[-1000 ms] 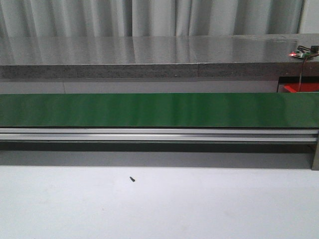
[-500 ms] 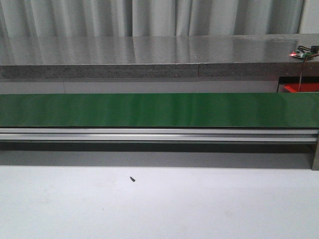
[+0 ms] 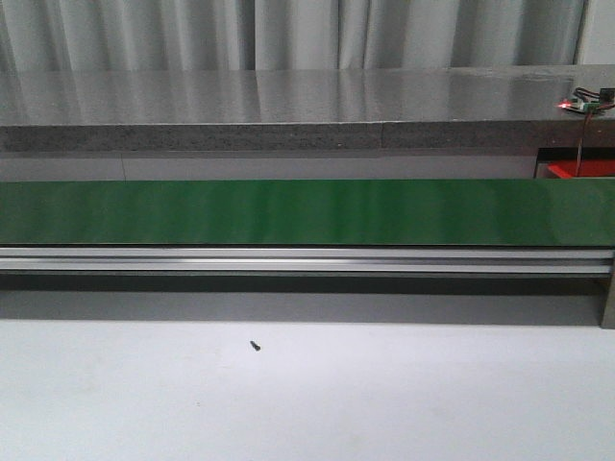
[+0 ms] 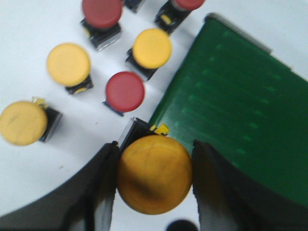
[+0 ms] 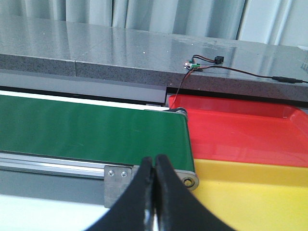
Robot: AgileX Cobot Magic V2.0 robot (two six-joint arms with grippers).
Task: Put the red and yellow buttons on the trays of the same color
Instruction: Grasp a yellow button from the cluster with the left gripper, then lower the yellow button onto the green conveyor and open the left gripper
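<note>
White tabletop beside the green belt (image 4: 231, 110), nothing stirring out front, and I'm clamping my left gripper (image 4: 154, 180) on a yellow button (image 4: 154, 174) while my right gripper (image 5: 155, 192) is sitting pinched shut, empty.

No visible change, front view.
</note>
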